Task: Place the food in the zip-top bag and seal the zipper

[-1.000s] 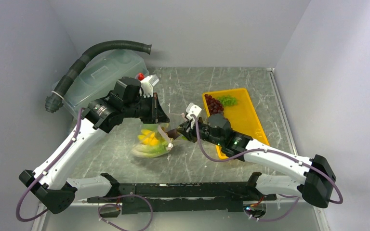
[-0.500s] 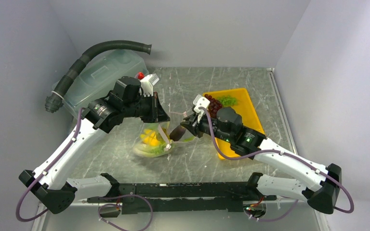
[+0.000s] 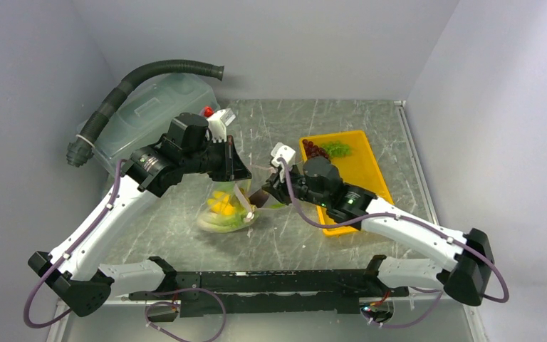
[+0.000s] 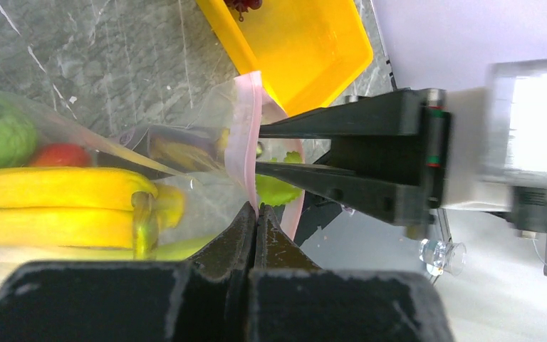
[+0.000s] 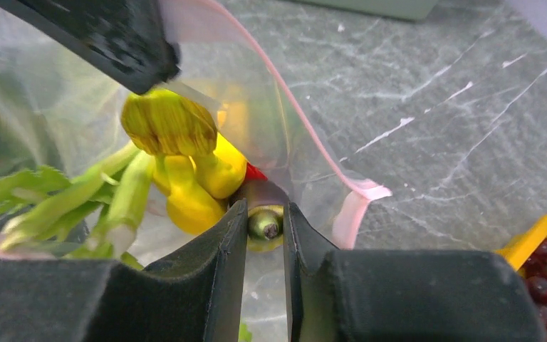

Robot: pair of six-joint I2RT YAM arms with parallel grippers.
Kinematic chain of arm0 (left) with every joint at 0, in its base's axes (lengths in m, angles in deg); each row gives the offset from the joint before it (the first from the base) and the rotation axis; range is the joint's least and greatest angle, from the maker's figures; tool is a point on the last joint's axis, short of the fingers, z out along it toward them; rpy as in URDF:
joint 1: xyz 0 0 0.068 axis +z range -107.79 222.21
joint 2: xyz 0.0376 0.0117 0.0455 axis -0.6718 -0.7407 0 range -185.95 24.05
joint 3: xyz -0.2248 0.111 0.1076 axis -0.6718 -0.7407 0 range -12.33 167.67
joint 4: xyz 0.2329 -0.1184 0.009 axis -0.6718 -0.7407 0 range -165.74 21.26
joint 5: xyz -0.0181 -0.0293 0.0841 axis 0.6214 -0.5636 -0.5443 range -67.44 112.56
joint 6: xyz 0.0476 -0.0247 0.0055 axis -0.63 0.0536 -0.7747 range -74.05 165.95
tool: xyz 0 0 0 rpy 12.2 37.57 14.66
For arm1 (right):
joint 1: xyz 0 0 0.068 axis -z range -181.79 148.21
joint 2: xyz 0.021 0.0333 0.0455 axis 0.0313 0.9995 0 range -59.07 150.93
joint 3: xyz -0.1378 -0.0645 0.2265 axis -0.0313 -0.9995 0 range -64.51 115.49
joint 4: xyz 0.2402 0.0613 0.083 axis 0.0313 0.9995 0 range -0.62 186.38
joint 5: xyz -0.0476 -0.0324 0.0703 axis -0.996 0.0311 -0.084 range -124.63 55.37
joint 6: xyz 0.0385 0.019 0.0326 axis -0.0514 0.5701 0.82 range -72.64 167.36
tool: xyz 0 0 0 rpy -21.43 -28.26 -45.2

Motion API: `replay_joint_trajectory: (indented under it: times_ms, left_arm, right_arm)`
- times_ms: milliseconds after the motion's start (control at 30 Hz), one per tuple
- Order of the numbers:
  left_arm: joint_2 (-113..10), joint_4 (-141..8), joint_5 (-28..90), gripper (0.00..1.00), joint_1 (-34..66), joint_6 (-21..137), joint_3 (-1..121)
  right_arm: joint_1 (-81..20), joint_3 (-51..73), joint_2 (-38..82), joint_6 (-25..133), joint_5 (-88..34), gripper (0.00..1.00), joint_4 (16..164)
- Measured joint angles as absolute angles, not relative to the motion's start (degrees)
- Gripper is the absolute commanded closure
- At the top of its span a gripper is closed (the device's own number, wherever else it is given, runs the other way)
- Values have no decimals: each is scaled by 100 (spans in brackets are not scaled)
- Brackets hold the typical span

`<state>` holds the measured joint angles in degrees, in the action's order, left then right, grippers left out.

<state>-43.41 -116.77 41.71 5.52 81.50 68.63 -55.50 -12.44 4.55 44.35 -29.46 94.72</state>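
Note:
The clear zip-top bag (image 3: 222, 216) hangs open, and my left gripper (image 4: 258, 210) is shut on its pink zipper (image 4: 246, 135), holding the mouth up. Inside lie yellow bananas (image 4: 57, 206), a red pepper (image 4: 60, 154), a round green vegetable (image 4: 0, 132) and celery (image 5: 114, 199). My right gripper (image 5: 266, 214) is shut on the green stem end of the purple eggplant (image 5: 260, 191), which sits right at the bag's mouth (image 3: 260, 198). Dark grapes (image 3: 317, 153) and leafy greens (image 3: 338, 149) lie in the yellow tray (image 3: 363, 178).
A translucent lidded tub (image 3: 146, 114) with a black corrugated hose (image 3: 149, 71) over it stands at the back left. A small red object (image 3: 207, 112) shows behind the left wrist. Grey walls close in both sides and the back.
The right wrist swung right toward the tray and has come back left. The eggplant has stayed at the bag's mouth. The left arm has not moved.

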Motion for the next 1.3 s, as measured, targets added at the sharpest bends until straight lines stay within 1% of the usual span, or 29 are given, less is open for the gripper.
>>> replay_joint_trajectory:
  times_ms: [133, 167, 200, 233, 267, 700, 833, 1033, 1300]
  left_arm:
    - [-4341, -11692, 4154, 100, 552, 8146, 6861]
    - [-4341, -11703, 4143, 100, 552, 8133, 6857]
    - [-4341, -11710, 4130, 100, 554, 8128, 6850]
    - [-4341, -11718, 4114, 100, 554, 8124, 6848]
    - [-4341, -11716, 4112, 100, 554, 8124, 6848]
    - [-4341, -11699, 4112, 100, 554, 8106, 6846]
    - [-4341, -11701, 4110, 100, 554, 8104, 6846]
    - [-4341, -11701, 4110, 100, 554, 8087, 6846]
    - [-4341, -11699, 4106, 100, 554, 8065, 6846]
  right_arm:
    - [-5537, -1241, 879, 4435, -2941, 91, 9481]
    - [-5533, -1235, 947, 4435, -2941, 45, 9494]
    - [-5529, -1228, 995, 4435, -2941, 16, 9511]
    - [-5522, -1213, 1016, 4450, -2937, 6, 9544]
    - [-5511, -1200, 1025, 4444, -2935, 1, 9579]
    - [-5430, -1069, 676, 4850, -3022, 1, 9702]
    - [-5426, -894, 617, 4923, -3193, 0, 9949]
    - [-5411, -334, 573, 5106, -3846, 0, 10530]
    - [-5295, -256, 186, 5353, -4815, 0, 11258]
